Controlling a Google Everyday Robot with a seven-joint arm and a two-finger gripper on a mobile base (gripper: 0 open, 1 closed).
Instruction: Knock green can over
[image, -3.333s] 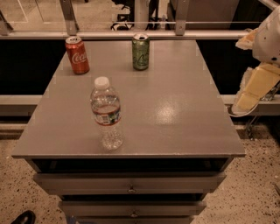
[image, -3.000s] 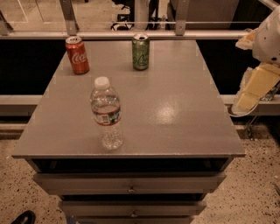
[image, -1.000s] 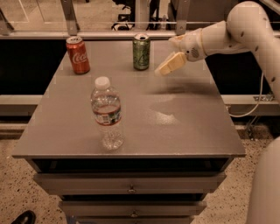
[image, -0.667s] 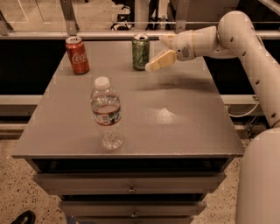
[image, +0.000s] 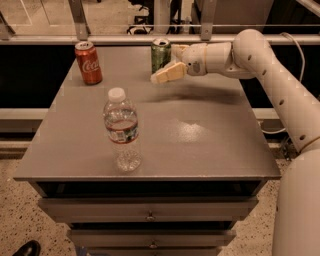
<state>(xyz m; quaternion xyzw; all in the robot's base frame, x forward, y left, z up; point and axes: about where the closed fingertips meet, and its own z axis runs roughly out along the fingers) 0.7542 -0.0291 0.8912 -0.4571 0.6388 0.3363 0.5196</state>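
The green can (image: 160, 55) stands upright near the far edge of the grey table (image: 200, 135), with its silver top showing. My gripper (image: 165, 74) reaches in from the right on a white arm and sits right in front of the can's lower half, at or very near touching it. The tan fingers (image: 170, 72) point left.
A red Coca-Cola can (image: 88, 62) stands upright at the far left. A clear water bottle (image: 121, 130) stands near the front left. A metal rail (image: 150, 37) runs behind the table. Drawers (image: 150, 215) sit below the tabletop.
My arm swung in from the right side of the table and moved left until the gripper reached the green can. The can still stands upright.
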